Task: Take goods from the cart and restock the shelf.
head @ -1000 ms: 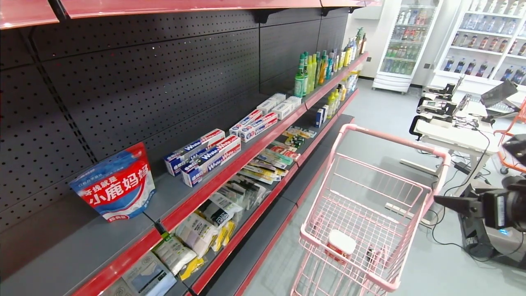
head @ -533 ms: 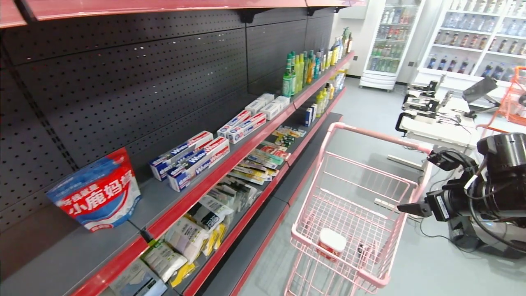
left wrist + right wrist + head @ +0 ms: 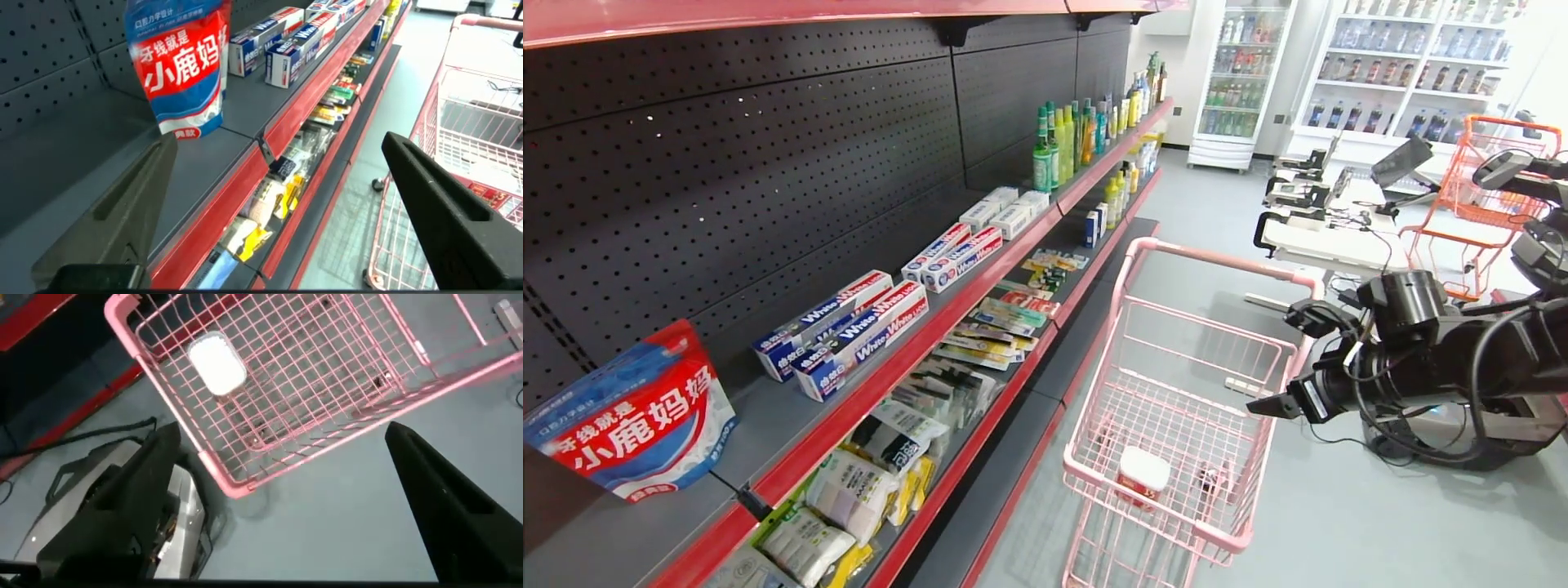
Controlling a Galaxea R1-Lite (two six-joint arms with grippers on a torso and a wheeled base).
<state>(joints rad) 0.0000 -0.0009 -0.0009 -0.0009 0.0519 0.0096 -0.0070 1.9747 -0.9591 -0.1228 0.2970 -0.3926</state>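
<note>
Both of my grippers are spread wide with nothing between the fingers. My left gripper (image 3: 278, 143) hangs in front of the shelf (image 3: 980, 279), looking along its red front edge, with a blue and red standing pouch (image 3: 629, 425) just ahead at the shelf's left end. Past the pouch on the same board I see pairs of toothpaste boxes (image 3: 849, 322) lying near the front edge, and further along a cluster of green and yellow bottles (image 3: 1062, 139) standing upright. The board below holds flat packets (image 3: 882, 457) laid side by side. My right gripper (image 3: 279, 433) hangs above the floor just beside the right rim of the pink cart (image 3: 1217, 261), tilted down toward the basket. The cart stands in the aisle alongside the shelf. Inside it, a white-lidded tub with a red label (image 3: 1142, 474) sits on the wire floor at the near end, toward the shelf-side corner. Nothing else lies in the basket.
</note>
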